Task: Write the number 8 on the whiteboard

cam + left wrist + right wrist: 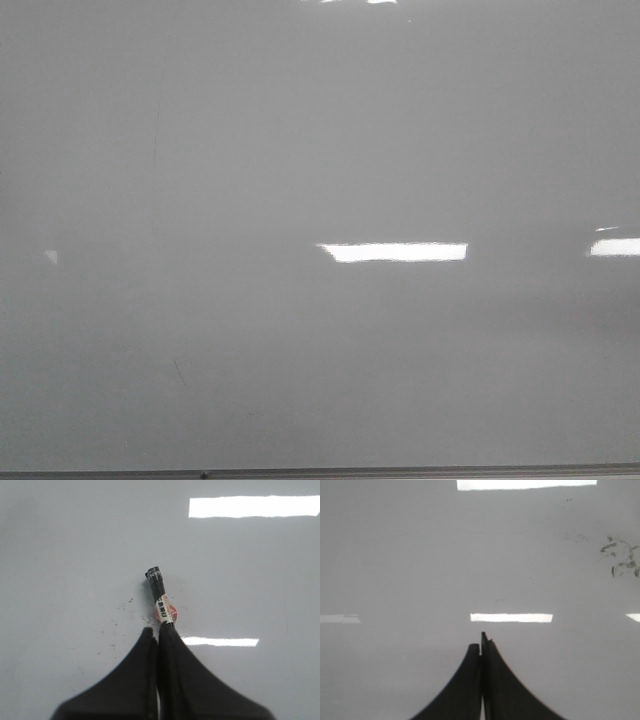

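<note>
Left wrist view: left gripper (159,630) is shut and empty, a marker (161,600) on the white surface beyond its fingertips. Right gripper (481,647) is pressed closed, holding nothing visible. No number 8 is drawn yet; front view shows bare board. Judgement: grasp the marker, bring the tip square, press lightly. No containers present.
</note>
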Robot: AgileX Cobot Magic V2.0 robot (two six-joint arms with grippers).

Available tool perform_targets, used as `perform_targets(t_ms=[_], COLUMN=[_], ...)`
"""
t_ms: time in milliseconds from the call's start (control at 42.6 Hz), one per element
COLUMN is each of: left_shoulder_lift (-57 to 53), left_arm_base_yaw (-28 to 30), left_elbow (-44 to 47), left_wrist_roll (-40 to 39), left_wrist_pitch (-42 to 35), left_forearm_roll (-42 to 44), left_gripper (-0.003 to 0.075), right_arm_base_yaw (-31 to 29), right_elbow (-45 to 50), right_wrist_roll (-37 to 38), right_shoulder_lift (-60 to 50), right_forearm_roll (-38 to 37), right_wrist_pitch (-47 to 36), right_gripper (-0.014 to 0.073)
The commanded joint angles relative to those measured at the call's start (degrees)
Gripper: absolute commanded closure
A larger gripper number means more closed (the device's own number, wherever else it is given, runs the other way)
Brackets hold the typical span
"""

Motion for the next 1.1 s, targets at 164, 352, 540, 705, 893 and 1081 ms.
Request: perform_targets(t_ms=[164,352,540,705,893,1081], left_shoulder_lift=[-0.8,-0.8,-0.8,-0.8,-0.8,-0.5], left_arm_base_yaw=[-0.3,-0.3,-0.3,-0.3,-0.3,-0.3], left_elbow=[0.7,0.7,0.7,0.7,-0.2,-8.9], left_wrist_roll=[-0.1,-0.1,-0.1,-0.1,-0.1,-0.1], left_wrist_pitch=[-4.8,-4.8,-4.8,-5.2,-9.1,-3.0], left_forearm_roll=[-0.4,-0.4,-0.4,-0.4,-0.4,-0.4], left_gripper=[0.0741,0.0741,0.0741,0.0741,0.0741,0.0741], right_arm_base_yaw=[0.0,0.0,0.0,0.0,0.0,0.0], right_elbow=[-0.1,-0.1,-0.1,-0.1,-2.2,-10.9], right_wrist_roll=[0.0,0.0,0.0,0.0,0.0,0.0], right_shoulder_lift=[-1.0,-1.0,-1.0,-1.0,-1.0,-1.0], right_forearm_roll=[0.2,0.2,0.2,0.1,1.0,1.0], right_wrist_pitch=[-4.4,-4.4,-4.4,-5.4,-5.2,3.9], right_gripper=[0.0664,0.0664,0.0664,0.0664,0.0664,0.0664])
